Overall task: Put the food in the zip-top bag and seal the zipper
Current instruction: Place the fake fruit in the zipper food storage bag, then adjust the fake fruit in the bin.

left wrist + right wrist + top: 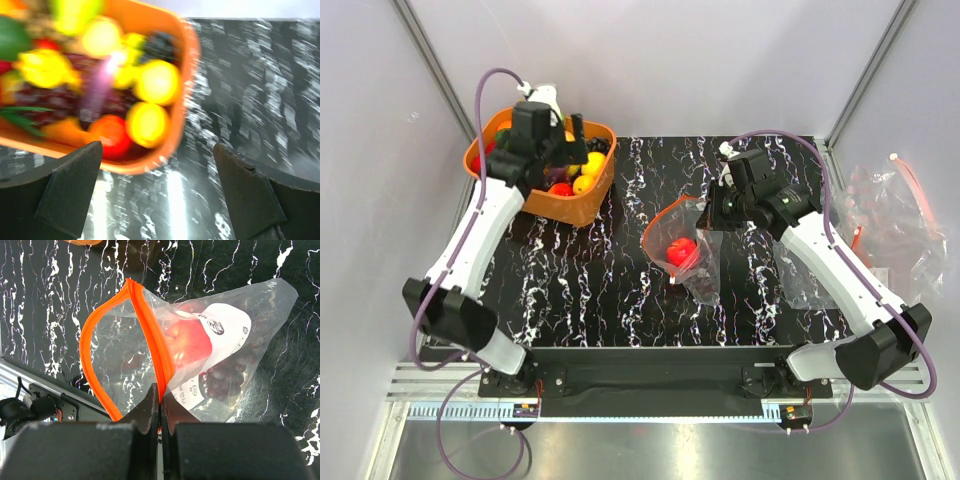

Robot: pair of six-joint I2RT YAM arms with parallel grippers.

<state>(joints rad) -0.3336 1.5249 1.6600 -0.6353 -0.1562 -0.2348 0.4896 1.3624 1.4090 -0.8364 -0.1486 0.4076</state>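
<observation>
Your left fingers (70, 192) are spread wide and hold nothing, just over the near rim of the orange basket (572, 208) of toy fruit (150, 85). Your right fingers (147, 412) are pressed together, pinching the zipper (150, 335) of the zip-top bag (227, 315), whose mouth gapes open. The bag sits mid table (590, 290), with the red apple (192, 342) and grape bunch (225, 377) inside.
</observation>
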